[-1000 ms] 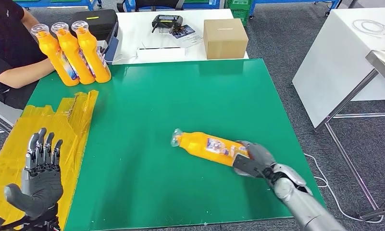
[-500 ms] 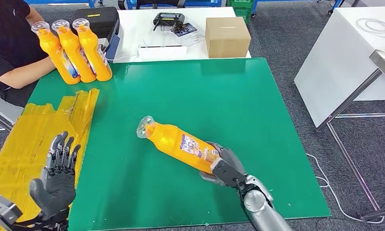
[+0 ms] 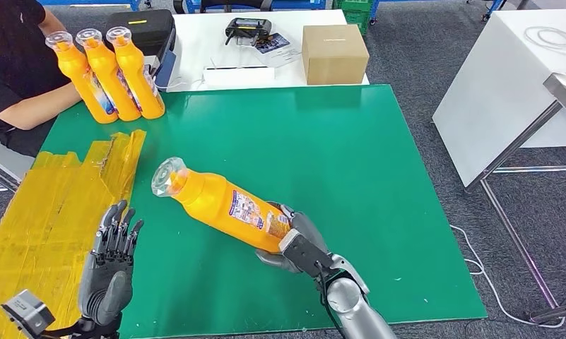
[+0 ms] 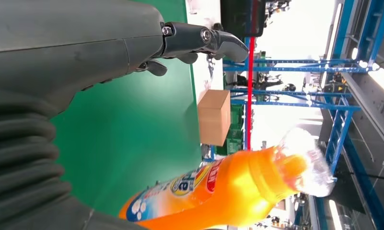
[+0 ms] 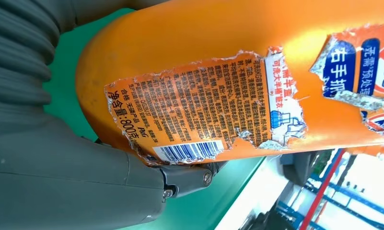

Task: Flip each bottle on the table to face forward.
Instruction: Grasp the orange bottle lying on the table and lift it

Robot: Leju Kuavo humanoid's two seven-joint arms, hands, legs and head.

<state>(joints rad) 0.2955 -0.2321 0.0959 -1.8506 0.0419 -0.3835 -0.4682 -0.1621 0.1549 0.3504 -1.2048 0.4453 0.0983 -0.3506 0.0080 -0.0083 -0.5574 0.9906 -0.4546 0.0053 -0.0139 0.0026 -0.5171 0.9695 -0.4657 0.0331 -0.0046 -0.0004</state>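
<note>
The orange bottle (image 3: 227, 206) is being held at its base end by the right hand (image 3: 294, 244), whose fingers are wrapping around it; the clear cap end is pointing toward the left edge of the green table (image 3: 379, 183), and the bottle is tilting above the surface. The left hand (image 3: 110, 265) is holding nothing, its fingers spreading upward near the table's front-left corner beside the yellow taped sheet (image 3: 46, 212). I judge the bottle is being carried over to the left hand; next the right hand needs to bring it to the open left hand. Three similar bottles (image 3: 107, 70) are standing at the far-left corner.
</note>
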